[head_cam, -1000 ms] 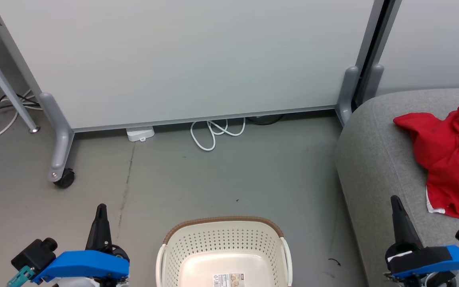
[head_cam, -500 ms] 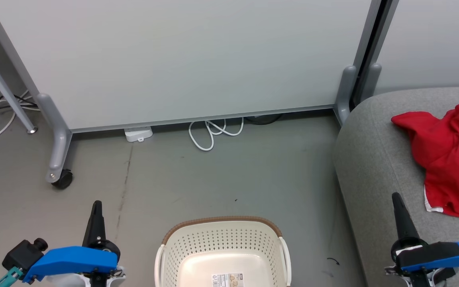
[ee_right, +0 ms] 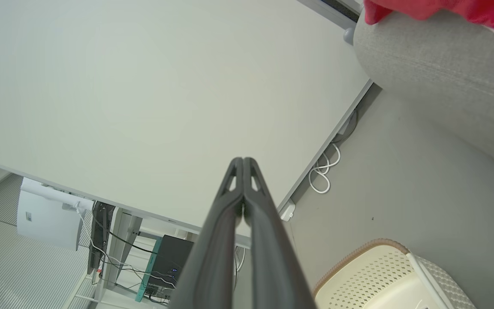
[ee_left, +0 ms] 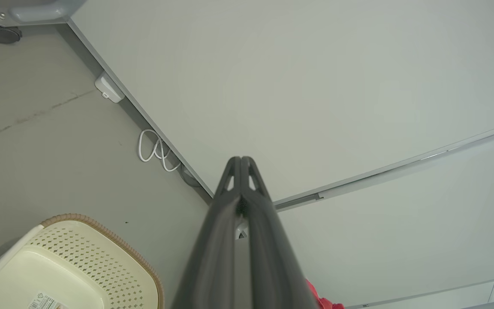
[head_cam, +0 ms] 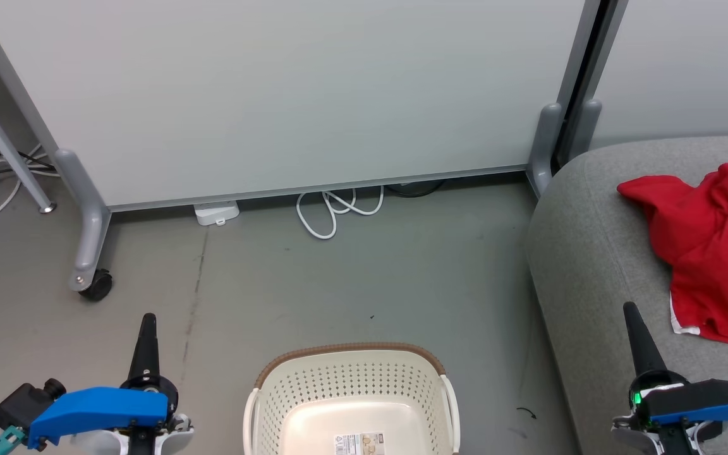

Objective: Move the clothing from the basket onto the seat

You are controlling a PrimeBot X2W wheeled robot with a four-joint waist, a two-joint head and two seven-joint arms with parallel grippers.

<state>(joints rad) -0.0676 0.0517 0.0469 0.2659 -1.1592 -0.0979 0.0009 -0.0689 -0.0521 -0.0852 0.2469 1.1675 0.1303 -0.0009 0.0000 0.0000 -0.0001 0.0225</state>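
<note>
Basket (head_cam: pixel 351 378), sticker (head_cam: pixel 359 443) on its base; clothing (head_cam: pixel 711 246) heaped on the seat (head_cam: pixel 591 272)

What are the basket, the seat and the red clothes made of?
Basket: looks like smooth cream plastic, punched with holes, under a brown woven-look rim. Seat: grey upholstery fabric, matte and finely textured. Clothing: soft red cloth, judging by its folds.

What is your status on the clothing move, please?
Grippers: left gripper shut, empty; right gripper shut, empty. All visible clothing on the seat; basket visible part empty. Only a white cable, a black cable and a white box by the partition, off the path.
</note>
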